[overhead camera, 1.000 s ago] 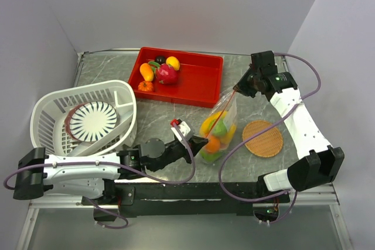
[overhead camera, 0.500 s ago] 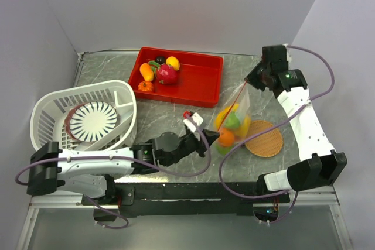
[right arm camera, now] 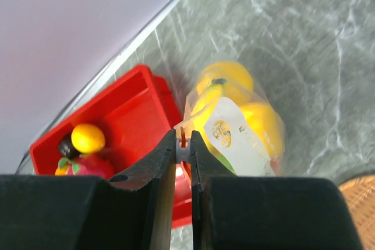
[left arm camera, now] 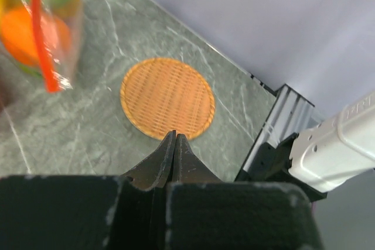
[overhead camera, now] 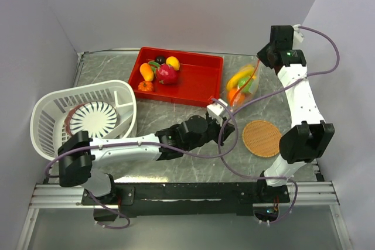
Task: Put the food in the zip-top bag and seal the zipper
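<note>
Grey table [overhead camera: 167, 111], red tray [overhead camera: 199, 81], basket [overhead camera: 44, 115], woven mat [overhead camera: 262, 138]

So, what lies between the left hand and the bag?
In the left wrist view, only bare table lies between the left hand and the bag; the mat just borders that stretch.

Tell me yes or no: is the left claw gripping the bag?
No. In the left wrist view the left claw is shut on nothing, the zip-top bag well apart from it.
</note>
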{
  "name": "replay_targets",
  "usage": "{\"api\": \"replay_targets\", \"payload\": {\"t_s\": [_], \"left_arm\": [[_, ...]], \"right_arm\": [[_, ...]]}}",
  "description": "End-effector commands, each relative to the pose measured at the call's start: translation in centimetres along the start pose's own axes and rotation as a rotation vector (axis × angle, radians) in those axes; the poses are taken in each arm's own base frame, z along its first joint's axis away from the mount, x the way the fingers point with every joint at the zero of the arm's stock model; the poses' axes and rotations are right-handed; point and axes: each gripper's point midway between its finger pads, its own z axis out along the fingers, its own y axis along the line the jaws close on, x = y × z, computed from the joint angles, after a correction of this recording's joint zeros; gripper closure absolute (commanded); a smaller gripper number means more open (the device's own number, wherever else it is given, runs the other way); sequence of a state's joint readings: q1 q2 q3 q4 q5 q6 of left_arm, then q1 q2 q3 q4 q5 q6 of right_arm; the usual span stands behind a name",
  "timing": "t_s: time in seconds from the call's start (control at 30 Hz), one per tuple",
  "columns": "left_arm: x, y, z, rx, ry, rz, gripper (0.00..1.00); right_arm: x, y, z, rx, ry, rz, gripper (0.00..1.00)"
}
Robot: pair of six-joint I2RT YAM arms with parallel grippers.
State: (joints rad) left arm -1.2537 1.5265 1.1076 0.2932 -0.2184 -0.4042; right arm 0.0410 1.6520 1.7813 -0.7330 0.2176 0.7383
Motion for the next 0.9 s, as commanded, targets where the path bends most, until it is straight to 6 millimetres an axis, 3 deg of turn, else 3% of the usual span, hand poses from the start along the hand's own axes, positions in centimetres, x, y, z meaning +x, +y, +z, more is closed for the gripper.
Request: {"api": "replay_targets", "payload": {"t_s": [0.0,0.23,0.47,0.57,0.67,0.73,0.77,0.8,0.87], "left_arm": [[-1.9,-1.4,0.1,0.052,-0.032,-0.056,0.99],[-1.5,2.9,-0.7,-0.05,-0.029,-0.148,0.99],[-1.1,7.8,-2.5,-0.205,-0.023,-0.234,0.95],[-1.9,9.2,-3.9,-0.235,-0.04,-0.265,0.87],[-2.2,10.5,-4.9,-0.269,-0.051,-0.266,0.86],[-1.9,11.6,-5.6,-0.303,-0.042,-0.266,0.75],[-2.2,11.9,-5.9,-0.312,-0.048,-0.271,0.75],[-2.3,12.2,-6.2,-0.318,-0.05,-0.276,0.72],[-2.6,12.9,-6.9,-0.328,-0.061,-0.289,0.65]], "right_arm": [[-4.5,1.8,-2.1,-0.065,-0.155,0.026,1.0],[-2.1,3.1,0.1,-0.116,-0.094,0.011,1.0],[4.4,5.7,4.7,-0.108,0.055,-0.134,1.0],[6.8,6.9,5.7,-0.109,0.107,-0.199,0.94],[8.0,8.5,5.6,-0.149,0.125,-0.237,0.79],[8.0,10.1,4.9,-0.211,0.127,-0.256,0.5],[8.2,10.9,4.5,-0.235,0.128,-0.269,0.4],[8.1,11.6,4.1,-0.255,0.123,-0.289,0.22],[7.2,13.1,2.8,-0.285,0.106,-0.302,0.06]]}}
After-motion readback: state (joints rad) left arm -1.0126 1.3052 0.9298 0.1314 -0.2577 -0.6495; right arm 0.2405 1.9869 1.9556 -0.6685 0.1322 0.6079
